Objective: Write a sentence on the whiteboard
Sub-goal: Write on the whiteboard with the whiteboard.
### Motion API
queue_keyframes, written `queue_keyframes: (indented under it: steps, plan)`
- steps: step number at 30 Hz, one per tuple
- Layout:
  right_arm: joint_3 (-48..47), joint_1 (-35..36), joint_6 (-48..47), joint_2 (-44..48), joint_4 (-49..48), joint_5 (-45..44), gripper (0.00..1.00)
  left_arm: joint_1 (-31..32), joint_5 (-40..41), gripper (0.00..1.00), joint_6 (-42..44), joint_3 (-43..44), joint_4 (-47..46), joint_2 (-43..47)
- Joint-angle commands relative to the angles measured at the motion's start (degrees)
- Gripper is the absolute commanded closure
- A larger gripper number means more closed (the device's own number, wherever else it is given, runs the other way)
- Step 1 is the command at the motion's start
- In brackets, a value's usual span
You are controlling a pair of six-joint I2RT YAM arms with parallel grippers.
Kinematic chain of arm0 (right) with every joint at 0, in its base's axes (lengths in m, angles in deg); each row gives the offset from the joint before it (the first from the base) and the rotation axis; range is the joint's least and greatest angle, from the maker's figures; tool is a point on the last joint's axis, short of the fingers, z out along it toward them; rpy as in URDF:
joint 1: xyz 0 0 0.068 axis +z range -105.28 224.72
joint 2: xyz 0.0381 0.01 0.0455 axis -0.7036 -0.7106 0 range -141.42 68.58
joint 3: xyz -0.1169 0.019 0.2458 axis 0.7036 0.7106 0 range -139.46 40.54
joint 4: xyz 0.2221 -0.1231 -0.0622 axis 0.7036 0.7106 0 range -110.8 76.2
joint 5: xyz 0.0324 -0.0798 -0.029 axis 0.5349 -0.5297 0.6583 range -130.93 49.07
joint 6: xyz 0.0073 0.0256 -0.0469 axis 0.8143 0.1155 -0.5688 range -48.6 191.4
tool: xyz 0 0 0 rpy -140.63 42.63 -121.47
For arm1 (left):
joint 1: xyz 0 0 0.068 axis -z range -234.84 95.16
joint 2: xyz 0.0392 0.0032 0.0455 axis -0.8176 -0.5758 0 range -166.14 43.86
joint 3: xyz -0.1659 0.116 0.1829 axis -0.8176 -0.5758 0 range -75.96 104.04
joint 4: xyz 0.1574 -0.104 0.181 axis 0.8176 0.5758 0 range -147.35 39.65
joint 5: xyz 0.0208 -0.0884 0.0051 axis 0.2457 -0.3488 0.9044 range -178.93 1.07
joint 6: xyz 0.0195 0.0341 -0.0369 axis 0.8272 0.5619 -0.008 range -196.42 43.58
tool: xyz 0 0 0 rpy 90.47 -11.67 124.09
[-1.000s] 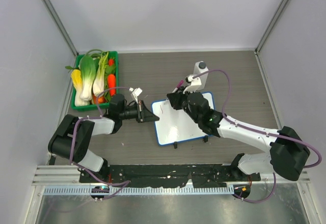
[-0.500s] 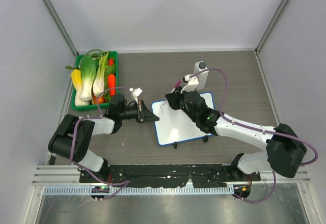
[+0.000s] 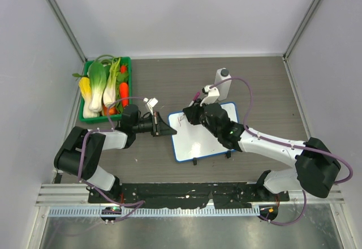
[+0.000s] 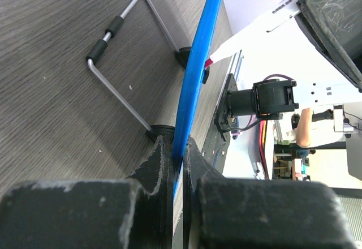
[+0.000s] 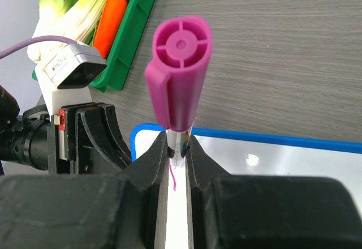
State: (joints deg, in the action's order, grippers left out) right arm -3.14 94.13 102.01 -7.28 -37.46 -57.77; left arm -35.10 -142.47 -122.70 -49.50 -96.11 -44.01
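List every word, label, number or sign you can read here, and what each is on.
Nothing legible.
whiteboard: only a short pink stroke, no word yet.
marker: coloured print on the barrel, mostly hidden by the fingers, unreadable.
grey camera box on the left wrist: small print, too small to read.
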Motion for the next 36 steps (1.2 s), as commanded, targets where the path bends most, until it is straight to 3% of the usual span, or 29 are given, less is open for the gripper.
queue_keyframes:
  steps: [1, 36]
  plan:
    - [0.9, 0.1, 0.2, 0.4, 1.1, 0.6, 0.98, 0.2, 2.3, 1.00, 0.8, 0.4, 2.1, -0.9]
    - [3.8, 0.1, 0.7, 4.0, 3.0, -1.8, 0.99, 0.4, 2.0, 1.00, 0.8, 1.0, 2.1, -1.9]
